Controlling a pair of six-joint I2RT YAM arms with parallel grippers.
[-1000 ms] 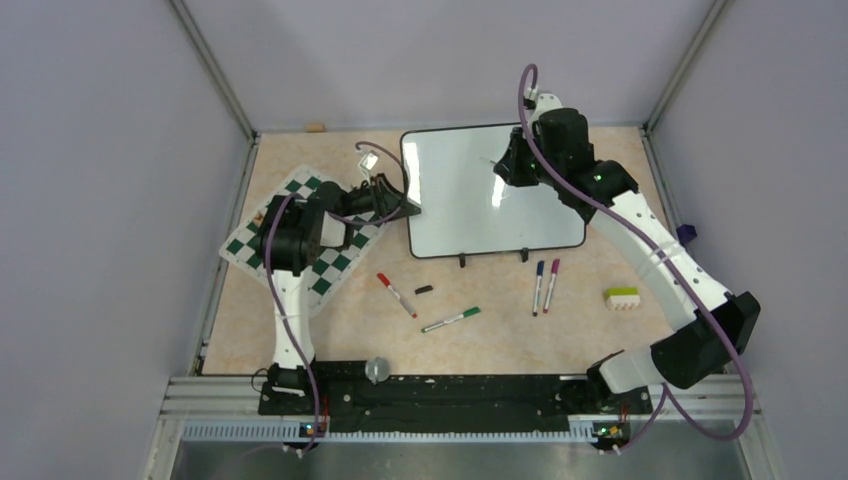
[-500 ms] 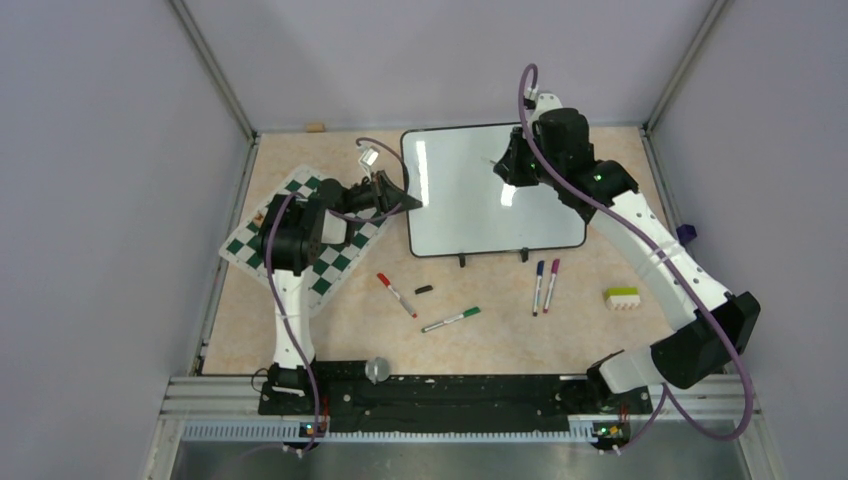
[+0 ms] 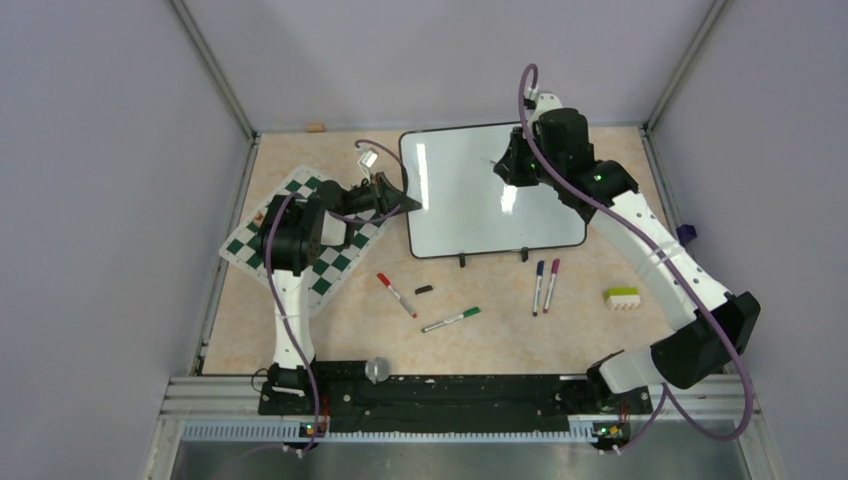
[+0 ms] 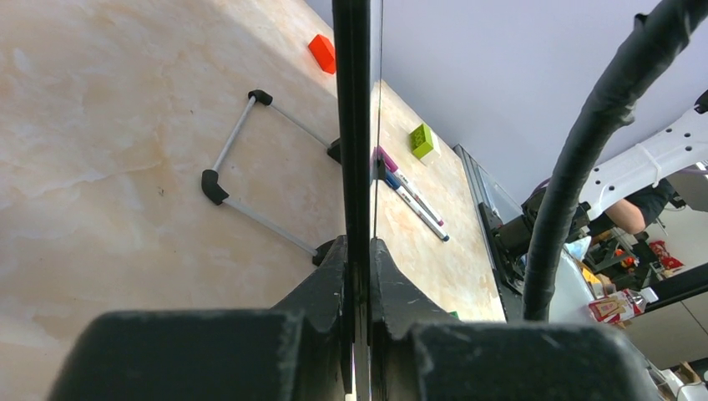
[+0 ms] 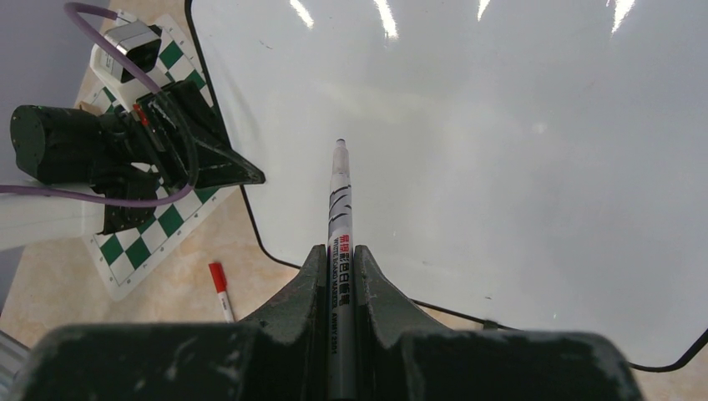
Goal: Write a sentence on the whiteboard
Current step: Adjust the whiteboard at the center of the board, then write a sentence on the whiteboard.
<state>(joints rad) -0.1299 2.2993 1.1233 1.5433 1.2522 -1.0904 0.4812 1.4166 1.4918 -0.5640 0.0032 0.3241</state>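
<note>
The whiteboard [image 3: 480, 200] stands tilted on its small black feet at the back of the table, its face bare white with glare streaks; no sentence shows on it. My left gripper [image 3: 407, 201] is shut on the board's left edge, seen edge-on as a black frame [image 4: 352, 125] running between the fingers [image 4: 326, 280]. My right gripper [image 3: 507, 172] hangs over the board's upper middle, shut on a grey whiteboard marker [image 5: 338, 217]. Its uncapped tip points at the whiteboard [image 5: 501, 125]; whether it touches, I cannot tell. The left gripper [image 5: 242, 175] also shows in the right wrist view.
A green-and-white chess mat [image 3: 300, 240] lies under the left arm. In front of the board lie a red marker [image 3: 397, 295], a black cap [image 3: 424, 289], a green marker [image 3: 450, 320], and blue and purple markers [image 3: 545, 287]. A green-and-white block [image 3: 622, 298] sits at the right.
My left gripper's jaws have closed onto the whiteboard's left edge. The right arm and its marker have stayed where they were.
</note>
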